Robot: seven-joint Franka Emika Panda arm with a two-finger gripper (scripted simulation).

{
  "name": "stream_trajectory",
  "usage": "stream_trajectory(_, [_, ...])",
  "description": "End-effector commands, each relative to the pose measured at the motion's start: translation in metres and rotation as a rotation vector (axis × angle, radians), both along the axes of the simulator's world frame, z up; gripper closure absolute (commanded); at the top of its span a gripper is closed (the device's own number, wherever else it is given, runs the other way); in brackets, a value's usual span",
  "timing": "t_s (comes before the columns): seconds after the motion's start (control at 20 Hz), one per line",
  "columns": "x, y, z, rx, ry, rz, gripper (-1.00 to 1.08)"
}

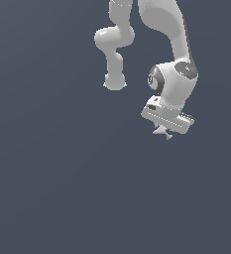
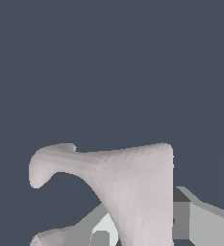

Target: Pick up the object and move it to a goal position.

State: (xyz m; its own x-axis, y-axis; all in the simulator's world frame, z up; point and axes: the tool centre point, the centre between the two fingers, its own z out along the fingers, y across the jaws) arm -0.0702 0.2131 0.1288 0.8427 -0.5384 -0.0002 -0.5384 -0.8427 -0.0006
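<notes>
One claw | clamped on object | containers: unseen

No readable text, labels, brands, numbers or signs anywhere in either view.

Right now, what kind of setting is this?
Most likely a bare simulator scene, not a real room. The background is flat, featureless grey-blue with no table edge or walls. A smooth white robot arm hangs in it, and its gripper holds a small pale pinkish piece, rendered without texture.
</notes>
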Motion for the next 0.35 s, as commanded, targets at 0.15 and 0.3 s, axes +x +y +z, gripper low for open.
stream_trajectory(0.15, [-0.0098,0.0066,0.0060,-0.001,0.000,-0.001,1.08])
stream_trajectory(0.3, [-0.0093,0.0070,0.0061,-0.001,0.000,-0.001,1.08])
